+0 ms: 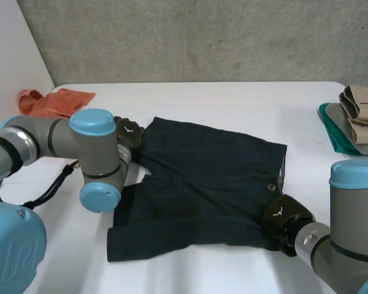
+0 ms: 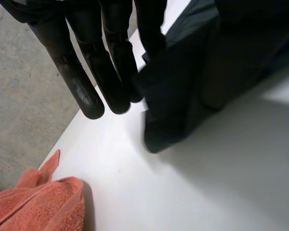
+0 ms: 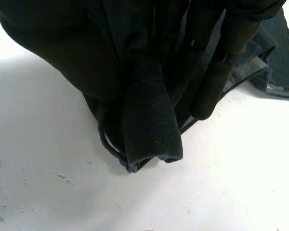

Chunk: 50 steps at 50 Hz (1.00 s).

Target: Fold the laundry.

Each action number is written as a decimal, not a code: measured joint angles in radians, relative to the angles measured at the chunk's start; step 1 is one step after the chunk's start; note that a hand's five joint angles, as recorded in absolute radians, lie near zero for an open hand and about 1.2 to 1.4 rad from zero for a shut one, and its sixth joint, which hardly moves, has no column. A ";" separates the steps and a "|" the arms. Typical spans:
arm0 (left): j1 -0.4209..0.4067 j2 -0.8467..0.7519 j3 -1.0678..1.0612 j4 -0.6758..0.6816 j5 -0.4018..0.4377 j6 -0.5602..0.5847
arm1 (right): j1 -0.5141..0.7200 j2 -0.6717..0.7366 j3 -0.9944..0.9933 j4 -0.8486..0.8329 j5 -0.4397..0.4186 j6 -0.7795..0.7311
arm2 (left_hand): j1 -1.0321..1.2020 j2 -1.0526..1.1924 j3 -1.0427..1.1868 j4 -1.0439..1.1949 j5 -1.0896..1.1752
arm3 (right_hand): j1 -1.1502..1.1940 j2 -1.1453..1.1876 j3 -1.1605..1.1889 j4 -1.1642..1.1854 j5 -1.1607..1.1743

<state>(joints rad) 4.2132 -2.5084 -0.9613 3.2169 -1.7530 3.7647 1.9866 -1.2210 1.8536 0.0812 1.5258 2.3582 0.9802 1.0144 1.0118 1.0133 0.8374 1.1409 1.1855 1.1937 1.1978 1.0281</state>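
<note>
Arms: two; the left arm [image 1: 55,138] reaches across in front of the shorts' legs, and the right arm [image 1: 356,202] comes in at the near right.
Right hand [image 1: 285,219]: at the near corner of the waistband. In its wrist view its fingers [image 3: 212,91] are curled round a bunched roll of the dark cloth and grip it.
Shorts [image 1: 208,177]: one pair, dark navy, spread flat in the middle of the worktop [image 1: 233,98], with the waistband to the right and the legs to the left. One button [image 1: 272,187] shows on the waistband.
Left hand [image 1: 129,131]: at the far leg's outer corner. Whether it has hold of the cloth I cannot tell.
Hidden: the left arm covers part of the near leg and the gap between the legs. The cloth that the right hand holds is too dark and bunched to pick out the seams.
Towel [image 1: 52,103]: one, orange, crumpled at the far left corner of the worktop, well apart from the shorts. The left wrist view brings its terry weave close.
Pile: three pieces at the right edge, a tan cloth [image 1: 363,113] folded on a grey one on a green cloth [image 1: 332,131], all cut off by the edge of the head view.
Wall [image 1: 202,37]: grey concrete behind the worktop.
</note>
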 measured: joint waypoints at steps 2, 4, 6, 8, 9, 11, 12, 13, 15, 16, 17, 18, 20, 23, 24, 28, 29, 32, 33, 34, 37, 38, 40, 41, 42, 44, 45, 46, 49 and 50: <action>-0.006 0.005 -0.009 -0.001 0.001 0.001 | 0.001 0.000 -0.001 -0.001 0.000 0.002 | -0.324 -0.291 -0.284 -0.292 -0.271 | 0.000 0.000 0.000 0.000 0.000; -0.014 0.015 -0.015 -0.003 0.001 0.001 | 0.001 -0.001 -0.002 -0.004 -0.001 0.006 | -0.650 -0.610 -0.599 -0.597 -0.583 | 0.000 0.000 0.000 0.000 0.000; -0.024 0.041 -0.025 -0.008 0.000 -0.001 | 0.000 -0.001 -0.005 -0.007 -0.001 0.016 | -0.759 -0.750 -0.746 -0.757 -0.755 | 0.000 0.000 0.000 0.000 0.000; -0.031 0.085 -0.047 -0.018 -0.001 -0.005 | -0.001 -0.001 -0.008 -0.011 -0.002 0.030 | -0.759 -0.764 -0.763 -0.772 -0.775 | 0.000 0.000 0.000 0.000 0.000; -0.031 0.085 -0.047 -0.018 -0.001 -0.005 | -0.001 -0.001 -0.008 -0.011 -0.002 0.030 | -0.759 -0.764 -0.763 -0.772 -0.775 | 0.000 0.000 0.000 0.000 0.000; -0.036 0.155 -0.092 -0.037 -0.002 -0.011 | -0.004 -0.001 -0.012 -0.014 -0.004 0.048 | -0.757 -0.764 -0.763 -0.772 -0.775 | 0.000 0.000 0.000 0.000 0.000; -0.037 0.193 -0.120 -0.048 -0.002 -0.016 | -0.005 -0.001 -0.014 -0.016 -0.004 0.055 | -0.755 -0.764 -0.763 -0.772 -0.775 | 0.000 0.000 0.000 0.000 0.000; -0.038 0.243 -0.160 -0.061 -0.002 -0.023 | -0.007 -0.002 -0.016 -0.018 -0.005 0.064 | -0.733 -0.754 -0.753 -0.758 -0.756 | 0.000 0.000 0.000 0.000 0.000; -0.038 0.304 -0.217 -0.083 -0.001 -0.037 | -0.008 -0.002 -0.018 -0.022 -0.005 0.073 | -0.715 -0.749 -0.750 -0.750 -0.745 | 0.000 0.000 0.000 0.000 0.000; -0.038 0.355 -0.267 -0.100 0.001 -0.051 | -0.010 -0.002 -0.019 -0.025 -0.005 0.079 | -0.706 -0.746 -0.747 -0.745 -0.741 | 0.000 0.000 0.000 0.000 0.000; -0.037 0.392 -0.305 -0.113 0.003 -0.063 | -0.010 -0.002 -0.020 -0.027 -0.005 0.082 | -0.706 -0.746 -0.747 -0.743 -0.739 | 0.000 0.000 0.000 0.000 0.000; -0.037 0.427 -0.346 -0.126 0.008 -0.077 | -0.011 -0.002 -0.021 -0.030 -0.005 0.084 | -0.706 -0.746 -0.747 -0.743 -0.739 | 0.000 0.000 0.000 0.000 0.000; -0.037 0.514 -0.456 -0.156 0.031 -0.118 | -0.012 -0.002 -0.023 -0.035 -0.004 0.088 | -0.706 -0.746 -0.747 -0.740 -0.737 | 0.000 0.000 0.000 0.000 0.000; -0.036 0.599 -0.586 -0.183 0.079 -0.167 | -0.013 -0.002 -0.025 -0.038 -0.002 0.089 | -0.688 -0.724 -0.724 -0.720 -0.717 | 0.000 0.000 0.000 0.000 0.000; -0.036 0.616 -0.616 -0.189 0.093 -0.179 | -0.013 -0.002 -0.025 -0.038 -0.002 0.089 | -0.683 -0.720 -0.719 -0.715 -0.712 | 0.000 0.000 0.000 0.000 0.000; -0.033 0.689 -0.796 -0.209 0.208 -0.242 | -0.014 -0.003 -0.027 -0.039 0.002 0.088 | -0.665 -0.701 -0.697 -0.699 -0.695 | 0.000 0.000 0.000 0.000 0.000; -0.032 0.694 -0.826 -0.210 0.234 -0.251 | -0.014 -0.004 -0.027 -0.039 0.002 0.088 | -0.665 -0.701 -0.697 -0.699 -0.695 | 0.000 0.000 0.000 0.000 0.000; -0.030 0.682 -0.864 -0.208 0.275 -0.262 | -0.014 -0.007 -0.027 -0.037 0.004 0.087 | -0.465 -0.526 -0.522 -0.522 -0.518 | 0.000 0.000 0.000 0.000 0.000; -0.030 0.673 -0.869 -0.207 0.282 -0.263 | -0.014 -0.008 -0.027 -0.037 0.005 0.087 | -0.465 -0.526 -0.522 -0.522 -0.518 | 0.000 0.000 0.000 0.000 0.000; -0.029 0.663 -0.870 -0.206 0.287 -0.264 | -0.014 -0.011 -0.027 -0.035 0.006 0.087 | -0.129 -0.213 -0.233 -0.231 -0.234 | 0.000 0.000 0.000 0.000 0.000; -0.029 0.627 -0.862 -0.207 0.293 -0.262 | -0.015 -0.028 -0.024 -0.025 0.007 0.082 | 0.190 0.135 0.130 0.136 0.124 | 0.000 0.000 0.000 0.000 0.000; -0.030 0.619 -0.858 -0.209 0.292 -0.261 | -0.015 -0.036 -0.021 -0.016 0.007 0.079 | 0.190 0.160 0.156 0.162 0.139 | 0.000 0.000 0.000 0.000 0.000; -0.035 0.610 -0.851 -0.222 0.288 -0.255 | -0.015 -0.059 -0.015 0.018 0.007 0.065 | 0.190 0.178 0.174 0.182 0.140 | 0.000 0.000 0.000 0.000 0.000; -0.039 0.615 -0.850 -0.239 0.285 -0.250 | -0.015 -0.073 -0.009 0.050 0.007 0.052 | 0.190 0.178 0.174 0.182 0.140 | 0.000 0.000 0.000 0.000 0.000; -0.041 0.618 -0.850 -0.247 0.284 -0.248 | -0.015 -0.079 -0.005 0.067 0.006 0.044 | 0.190 0.178 0.174 0.182 0.140 | 0.000 0.000 0.000 0.000 0.000; -0.048 0.628 -0.853 -0.270 0.282 -0.241 | -0.015 -0.089 0.000 0.093 0.005 0.032 | 0.190 0.178 0.174 0.182 0.140 | 0.000 0.000 0.000 0.000 0.000; -0.072 0.673 -0.869 -0.352 0.278 -0.210 | -0.017 -0.134 0.032 0.221 0.001 -0.036 | 0.190 0.178 0.174 0.182 0.140 | 0.000 0.000 0.000 0.000 0.000; -0.080 0.687 -0.875 -0.377 0.278 -0.198 | -0.018 -0.146 0.040 0.252 -0.001 -0.056 | 0.190 0.178 0.175 0.182 0.140 | 0.000 0.000 0.000 0.000 0.000; -0.110 0.743 -0.903 -0.469 0.277 -0.132 | -0.030 -0.187 0.067 0.342 -0.008 -0.128 | 0.190 0.181 0.179 0.182 0.140 | 0.000 0.000 0.000 0.000 0.000; -0.126 0.774 -0.919 -0.511 0.276 -0.078 | -0.042 -0.207 0.076 0.368 -0.013 -0.164 | 0.190 0.182 0.180 0.182 0.140 | 0.000 0.000 0.000 0.000 0.000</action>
<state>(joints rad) 4.0874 -1.7344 -1.8803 2.7062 -1.4775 3.6862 1.9445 -1.4282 1.9297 0.4496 1.5131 2.1943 1.1706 1.1965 1.1920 1.1955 0.9770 1.1409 1.1856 1.1937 1.1978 1.0283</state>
